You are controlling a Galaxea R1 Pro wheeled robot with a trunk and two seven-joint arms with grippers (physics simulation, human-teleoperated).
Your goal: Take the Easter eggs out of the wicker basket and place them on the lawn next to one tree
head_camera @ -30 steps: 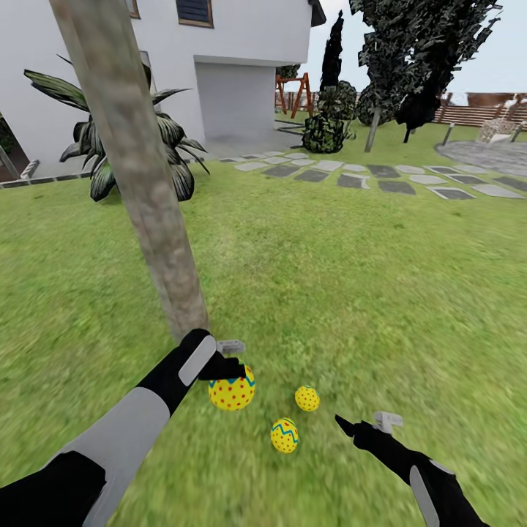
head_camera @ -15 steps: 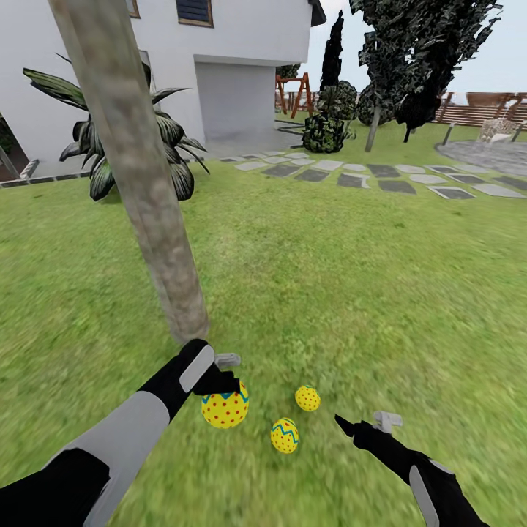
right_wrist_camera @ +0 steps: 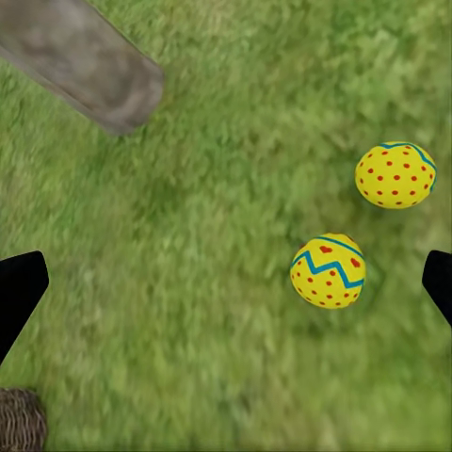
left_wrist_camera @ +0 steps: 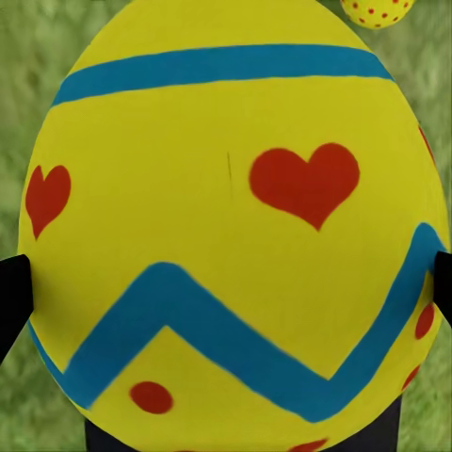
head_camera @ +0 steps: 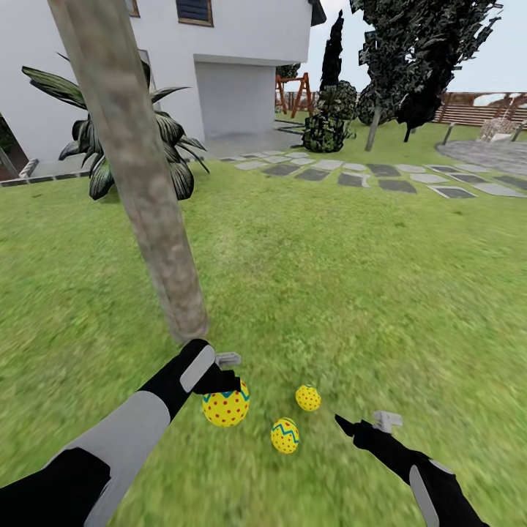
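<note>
Two Easter eggs already sit on the lawn by the tree, left hand grips the third, right hand open.

Your left arm reaches forward and down, its grey forearm and black wrist angled inward. Your left gripper points down with its black fingers pressed against both sides of an egg. Your right arm stretches in low from the other side. Your right gripper hangs free with its fingers spread wide and nothing between them.
</note>
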